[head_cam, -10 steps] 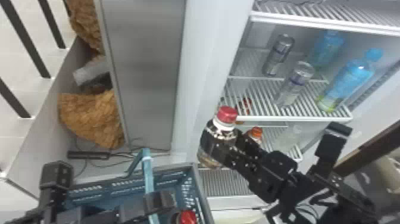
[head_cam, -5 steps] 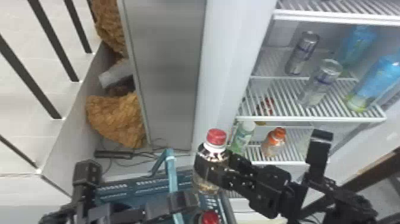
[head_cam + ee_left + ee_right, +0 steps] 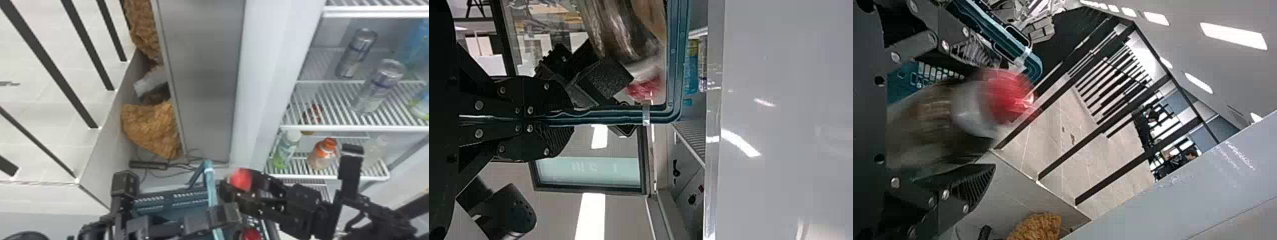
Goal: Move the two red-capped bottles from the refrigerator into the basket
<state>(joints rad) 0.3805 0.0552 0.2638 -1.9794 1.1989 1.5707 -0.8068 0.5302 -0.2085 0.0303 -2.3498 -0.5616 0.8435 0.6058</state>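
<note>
My left gripper (image 3: 225,215) is shut on the blue basket's handle (image 3: 210,185); in the left wrist view the left gripper (image 3: 549,119) clamps the basket handle (image 3: 604,116). Over the right side of the basket (image 3: 153,202), my right gripper (image 3: 234,190) is letting go of a bottle, its red cap (image 3: 241,179) facing up toward the head camera. The right wrist view has this bottle (image 3: 933,122), blurred, between the fingers of the right gripper (image 3: 985,117). A second red cap (image 3: 250,234) shows low in the basket, its bottle mostly hidden.
The refrigerator's white wall (image 3: 271,79) rises just beyond the right arm. Its shelves hold silver cans (image 3: 356,52), an orange-capped bottle (image 3: 324,153) and a white-capped green bottle (image 3: 286,150). Cables and a power strip (image 3: 148,164) lie behind the basket.
The head view has swung left, shifting the scene rightward. The right gripper has brought its bottle lower and closer over the basket, tipping the cap toward the camera. The left gripper has kept hold of the handle.
</note>
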